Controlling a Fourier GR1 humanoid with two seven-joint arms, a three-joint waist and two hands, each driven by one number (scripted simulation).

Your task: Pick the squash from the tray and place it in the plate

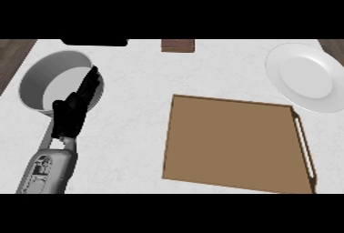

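One hand (75, 109) shows, the left, fingers straight and released, holding nothing.

Its fingertips lie over the rim of a grey pot (40, 77). Well to its right sits the brown tray (232, 143), white handle along the right side; beyond that, farther right and up, the white plate (306, 77). No squash can be seen on tray or plate.

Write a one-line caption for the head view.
Left hand open over a grey pot; brown tray bare, white plate at right, no squash visible.
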